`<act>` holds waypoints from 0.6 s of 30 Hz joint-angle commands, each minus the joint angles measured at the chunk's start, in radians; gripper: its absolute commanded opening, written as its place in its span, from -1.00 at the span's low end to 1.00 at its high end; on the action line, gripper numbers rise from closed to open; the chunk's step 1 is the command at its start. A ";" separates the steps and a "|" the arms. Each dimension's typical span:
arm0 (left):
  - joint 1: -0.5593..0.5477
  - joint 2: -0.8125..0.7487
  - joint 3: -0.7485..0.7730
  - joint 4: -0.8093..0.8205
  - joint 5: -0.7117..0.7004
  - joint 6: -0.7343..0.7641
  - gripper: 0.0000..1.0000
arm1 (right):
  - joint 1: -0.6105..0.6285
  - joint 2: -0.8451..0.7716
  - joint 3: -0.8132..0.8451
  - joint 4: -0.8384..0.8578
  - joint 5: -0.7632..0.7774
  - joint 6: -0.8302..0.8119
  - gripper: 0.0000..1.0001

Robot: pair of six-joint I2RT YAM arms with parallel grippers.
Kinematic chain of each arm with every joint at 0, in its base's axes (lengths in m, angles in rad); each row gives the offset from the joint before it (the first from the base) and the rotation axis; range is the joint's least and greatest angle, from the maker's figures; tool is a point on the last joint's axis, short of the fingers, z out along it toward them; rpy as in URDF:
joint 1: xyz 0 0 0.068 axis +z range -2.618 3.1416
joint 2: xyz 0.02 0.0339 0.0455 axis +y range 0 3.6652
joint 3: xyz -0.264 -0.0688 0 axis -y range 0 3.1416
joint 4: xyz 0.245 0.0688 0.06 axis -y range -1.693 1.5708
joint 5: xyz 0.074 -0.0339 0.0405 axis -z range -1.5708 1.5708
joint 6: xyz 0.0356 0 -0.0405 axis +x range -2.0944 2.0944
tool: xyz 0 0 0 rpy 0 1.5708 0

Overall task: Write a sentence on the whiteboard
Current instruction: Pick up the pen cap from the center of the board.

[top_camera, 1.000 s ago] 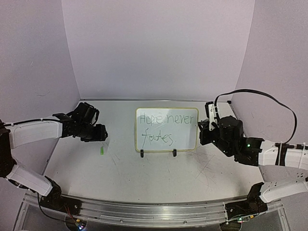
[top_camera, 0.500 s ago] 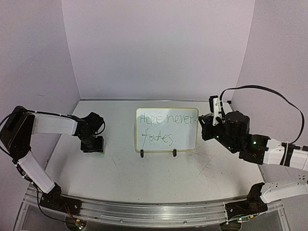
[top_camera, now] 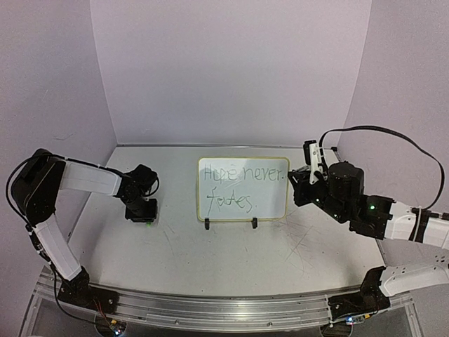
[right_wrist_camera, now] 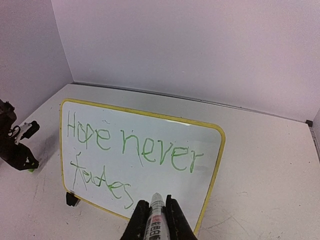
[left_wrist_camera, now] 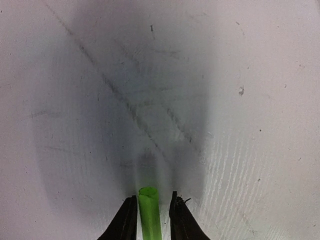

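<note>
The whiteboard stands on two black clip feet at mid-table, and in the right wrist view its yellow rim shows. The sentence, in green, reads "Hope never fades". My right gripper hovers off the board's right edge, shut on a white marker whose tip points at the board. My left gripper is down on the table left of the board. Its fingers straddle a green cap; the left finger touches it and a thin gap remains on the right.
Purple walls enclose the table on three sides. The tabletop carries old scuff and pen marks. A black cable loops above the right arm. An aluminium rail runs along the near edge.
My left arm has dropped to the table over the green cap and its jaws have narrowed around it. My right gripper has drifted slightly right with the marker.
</note>
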 commanded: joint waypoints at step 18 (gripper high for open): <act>-0.248 -0.515 -0.225 0.459 0.182 0.188 -1.00 | -0.003 0.060 0.306 -0.214 -0.287 0.036 -1.00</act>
